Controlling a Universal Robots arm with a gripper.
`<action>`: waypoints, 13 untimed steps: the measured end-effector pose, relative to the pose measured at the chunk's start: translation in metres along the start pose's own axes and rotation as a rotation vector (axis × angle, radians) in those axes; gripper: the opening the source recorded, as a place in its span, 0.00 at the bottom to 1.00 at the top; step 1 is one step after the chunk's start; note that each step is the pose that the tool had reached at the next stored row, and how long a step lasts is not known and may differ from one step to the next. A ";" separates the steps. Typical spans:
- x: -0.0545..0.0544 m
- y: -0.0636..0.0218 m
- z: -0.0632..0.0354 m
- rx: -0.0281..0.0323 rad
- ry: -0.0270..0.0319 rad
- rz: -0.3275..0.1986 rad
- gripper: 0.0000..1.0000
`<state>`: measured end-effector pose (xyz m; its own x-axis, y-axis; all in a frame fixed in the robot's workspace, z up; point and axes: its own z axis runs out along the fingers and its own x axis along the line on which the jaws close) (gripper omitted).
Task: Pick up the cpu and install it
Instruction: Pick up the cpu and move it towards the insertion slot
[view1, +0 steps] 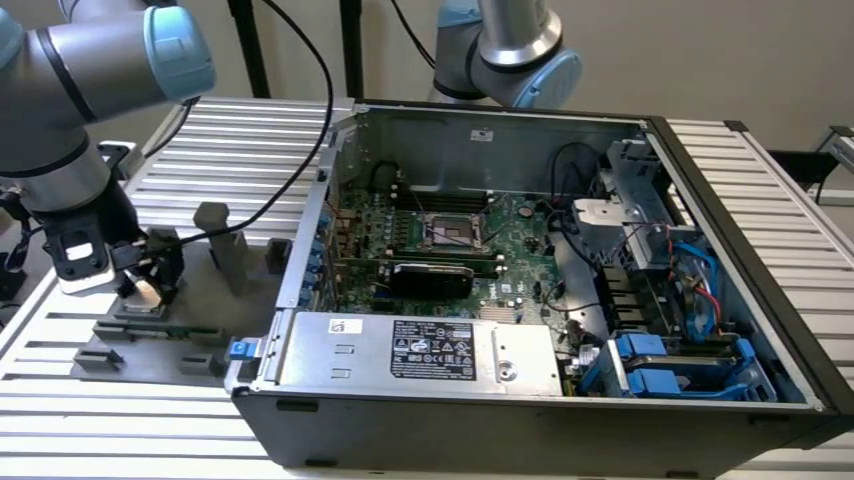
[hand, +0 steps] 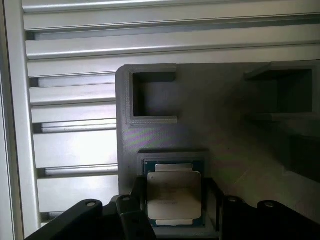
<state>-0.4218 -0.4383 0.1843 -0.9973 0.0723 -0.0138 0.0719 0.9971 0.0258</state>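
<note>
One small flat square silver-topped cpu (hand: 174, 197), probably light, stiff and fragile: grip its opposite edges. The black gripper (hand: 175, 202), nine o'clock from the open black computer case (view1: 534, 425), straddles it, jaws apart.

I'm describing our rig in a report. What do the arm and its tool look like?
The arm has silver-grey tubular links with pale blue caps at the joints. The tool is black, with a white part on its side. A black cable runs down toward it.

One open computer case (view1: 763, 235), one motherboard (view1: 514, 235) and one silver power supply box (view1: 427, 350) inside the case, one grey fixture plate (view1: 200, 325), one cpu (hand: 174, 195) and one gripper (view1: 150, 285) just outside the case, at the exterior view's left
</note>
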 end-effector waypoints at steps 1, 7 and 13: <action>0.000 0.0000 0.0000 0.0000 0.0000 0.000 0.58; 0.000 0.0001 0.0000 0.0000 -0.0001 0.000 0.55; 0.000 0.0005 -0.0142 0.0001 0.0006 0.000 0.55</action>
<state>-0.4219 -0.4382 0.1984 -0.9973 0.0724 -0.0132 0.0720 0.9971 0.0257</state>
